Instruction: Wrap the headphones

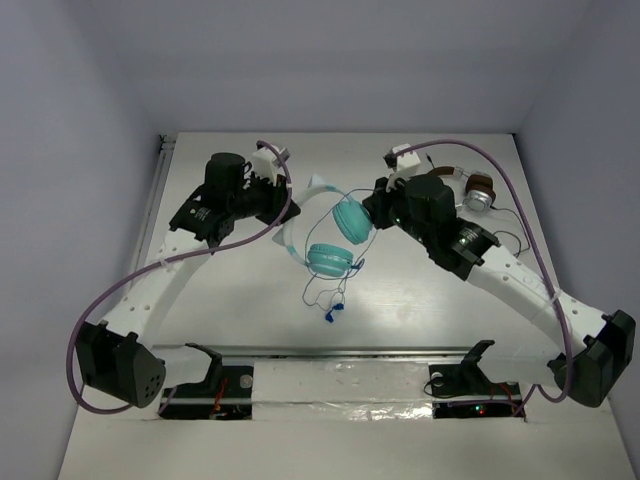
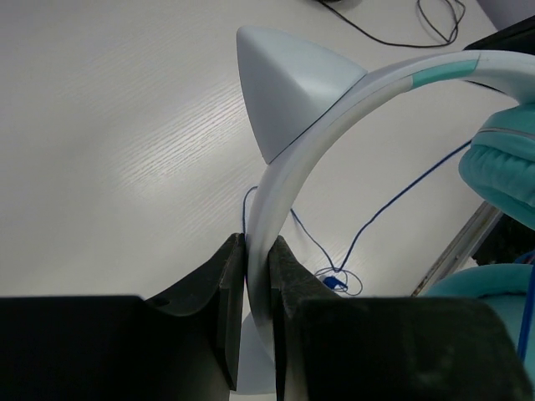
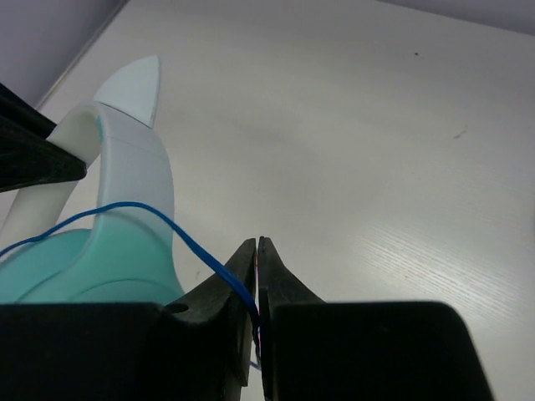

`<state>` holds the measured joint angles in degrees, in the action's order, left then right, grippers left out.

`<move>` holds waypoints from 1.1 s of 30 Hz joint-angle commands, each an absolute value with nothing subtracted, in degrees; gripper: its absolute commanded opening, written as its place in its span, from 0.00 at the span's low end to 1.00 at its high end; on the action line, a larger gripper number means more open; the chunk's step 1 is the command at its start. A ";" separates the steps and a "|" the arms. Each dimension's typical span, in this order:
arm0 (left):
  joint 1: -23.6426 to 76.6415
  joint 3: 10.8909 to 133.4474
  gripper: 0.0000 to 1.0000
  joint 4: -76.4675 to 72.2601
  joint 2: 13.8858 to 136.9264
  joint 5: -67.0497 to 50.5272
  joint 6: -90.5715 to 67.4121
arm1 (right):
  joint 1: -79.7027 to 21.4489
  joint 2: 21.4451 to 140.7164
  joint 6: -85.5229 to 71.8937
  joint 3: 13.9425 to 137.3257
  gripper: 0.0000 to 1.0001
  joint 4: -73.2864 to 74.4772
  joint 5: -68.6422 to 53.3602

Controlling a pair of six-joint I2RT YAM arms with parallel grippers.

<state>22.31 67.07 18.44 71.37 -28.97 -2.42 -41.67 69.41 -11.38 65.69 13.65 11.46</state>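
Barely begun, I'd judge: the headphones (image 1: pixel 330 240) are at the middle of the table (image 1: pixel 420 320), their headband (image 2: pixel 334 109) clamped edge-on between the closed jaws of the left gripper (image 2: pixel 257 251). The right gripper (image 3: pixel 257 251) has its jaws pinched nearly shut on the cable (image 3: pixel 125 207) beside the upper cup (image 1: pixel 352 220), one strand arching over that cup. Most of the cable trails loose toward the near edge, its plug (image 1: pixel 330 316) on the table; nearly all the winding is left to do
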 commanded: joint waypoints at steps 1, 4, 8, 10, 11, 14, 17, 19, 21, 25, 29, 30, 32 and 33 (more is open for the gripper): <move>22.15 67.41 0.00 12.92 68.38 -36.64 -5.36 | -40.35 68.03 -13.62 62.77 0.10 3.26 0.55; 22.15 67.76 0.00 12.40 67.86 -38.32 -6.32 | -39.12 68.12 -15.02 61.00 0.11 -1.12 -2.80; 19.96 68.82 0.00 10.73 66.98 -37.79 -8.86 | -39.11 66.36 -17.40 55.22 0.12 -10.08 -7.46; 18.90 69.25 0.00 9.50 66.10 -38.06 -10.89 | -38.58 65.92 -18.54 53.18 0.14 -12.82 -8.17; 18.90 69.78 0.00 9.23 66.01 -37.62 -12.20 | -38.58 65.40 -18.81 52.13 0.14 -15.62 -8.87; 18.90 72.68 0.00 10.10 65.39 -33.84 -14.41 | -37.53 65.13 -19.86 48.35 0.23 -20.98 -11.85; 18.90 75.67 0.00 11.24 65.30 -32.78 -16.43 | -37.53 66.44 -21.00 46.41 0.29 -24.85 -13.62; 18.90 77.33 0.00 11.69 65.30 -32.43 -17.57 | -37.00 68.46 -22.14 45.36 0.33 -27.06 -14.67; 18.90 77.96 0.00 11.86 65.22 -32.26 -18.02 | -37.00 70.74 -22.76 44.83 0.36 -29.70 -16.17; 18.90 79.88 0.00 12.83 65.21 -29.98 -19.07 | -37.00 73.99 -24.52 43.86 0.45 -33.65 -18.10; 18.90 82.09 0.00 14.23 65.65 -26.99 -19.33 | -37.00 76.11 -25.92 42.72 0.47 -37.43 -20.91; 18.37 83.48 0.00 14.33 66.09 -26.90 -19.42 | -37.00 76.90 -26.80 41.67 0.47 -38.31 -21.00; 18.37 84.90 0.00 14.33 66.44 -26.37 -20.47 | -37.00 77.95 -27.77 40.70 0.47 -41.20 -21.53; 18.37 85.60 0.00 14.33 66.62 -26.45 -20.74 | -37.00 78.57 -28.38 39.82 0.47 -42.09 -22.06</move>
<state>18.72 80.38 18.20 67.55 -27.00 -17.06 -37.41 77.58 -26.11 41.21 -32.97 -19.44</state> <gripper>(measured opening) 0.106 0.472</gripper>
